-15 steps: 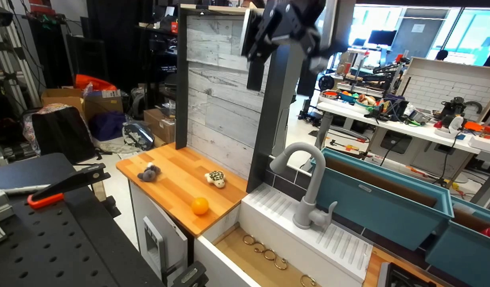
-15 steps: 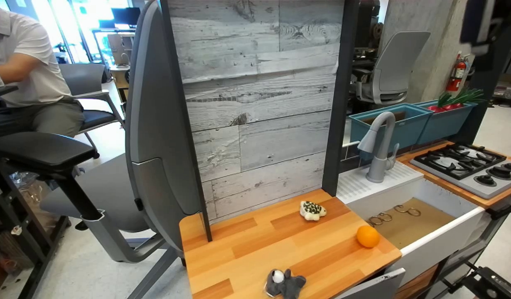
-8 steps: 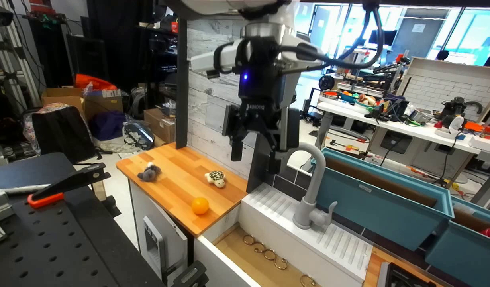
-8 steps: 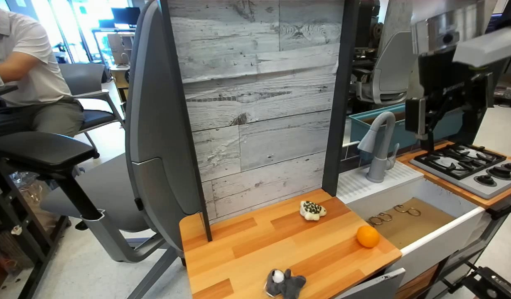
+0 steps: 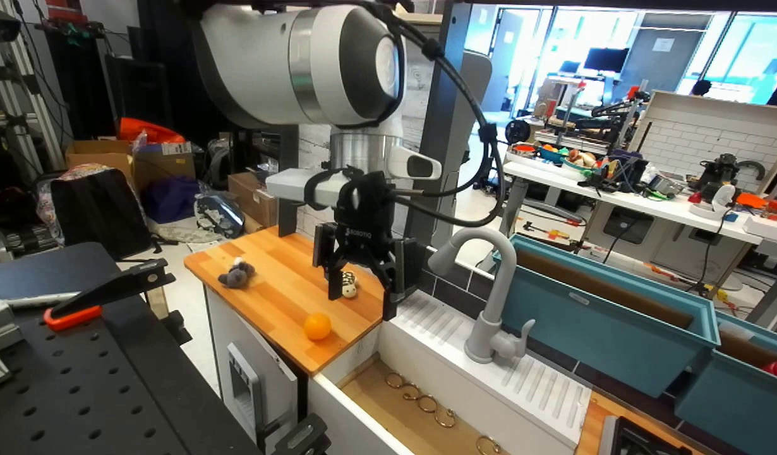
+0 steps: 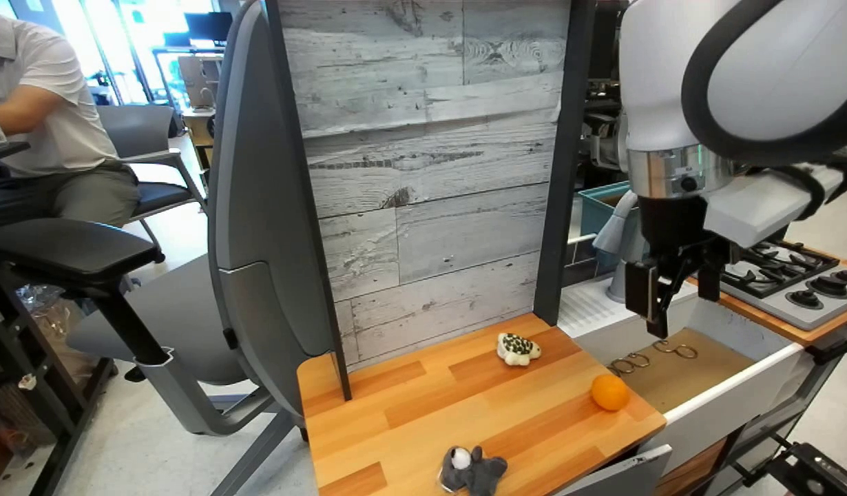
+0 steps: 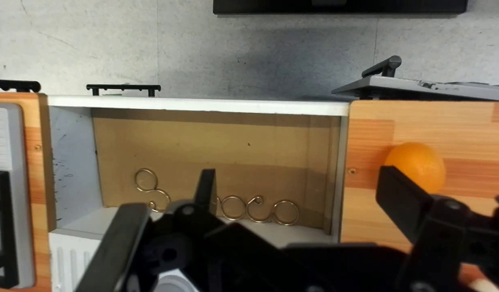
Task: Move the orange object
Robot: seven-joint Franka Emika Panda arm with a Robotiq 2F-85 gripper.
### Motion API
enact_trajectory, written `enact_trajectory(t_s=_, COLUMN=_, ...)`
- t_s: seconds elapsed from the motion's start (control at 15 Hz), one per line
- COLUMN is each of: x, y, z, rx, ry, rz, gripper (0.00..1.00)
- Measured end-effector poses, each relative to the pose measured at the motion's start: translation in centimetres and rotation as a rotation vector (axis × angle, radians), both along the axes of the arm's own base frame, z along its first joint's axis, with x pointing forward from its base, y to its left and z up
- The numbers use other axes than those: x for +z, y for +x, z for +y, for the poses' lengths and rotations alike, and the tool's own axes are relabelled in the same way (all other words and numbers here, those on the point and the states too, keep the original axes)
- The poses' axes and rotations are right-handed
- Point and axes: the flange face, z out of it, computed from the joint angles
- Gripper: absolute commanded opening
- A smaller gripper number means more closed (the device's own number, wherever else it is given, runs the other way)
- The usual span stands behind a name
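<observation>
- Left from here, there it is: the orange ball [image 5: 317, 327], resting on the wooden counter [image 5: 278, 284] near its sink end. Round, no long axis to match.
- Right and higher, the gripper [image 5: 362, 298], fingers [image 5: 335, 287] well apart, nothing between.
- Below it, the sink [image 7: 192, 104]; the wrist view puts the ball beyond one finger, partly hidden. Sideways to the counter, then down, I'd say.

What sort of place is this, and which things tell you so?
Probably a robotics lab with a mock kitchen: the robot arm suggests the lab, the faucet and stove the kitchen.
</observation>
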Motion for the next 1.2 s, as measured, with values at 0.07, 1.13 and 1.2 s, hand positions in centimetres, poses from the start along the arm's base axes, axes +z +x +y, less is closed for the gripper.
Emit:
enact_trajectory(t_s=0.07, x=-0.8, y=-0.2, z=0.5, rx=0.027, ry=0.009, rz=0.000, gripper=1.00)
enact_trajectory(t_s=1.13, x=-6.7, y=-1.1, z=5.9, rx=0.212, ry=0.152, rz=0.064, gripper=1.00)
enact_trajectory(t_s=1.2, x=-6.9, y=-0.9, z=6.1, rx=0.215, ry=0.158, rz=0.064, gripper=1.00)
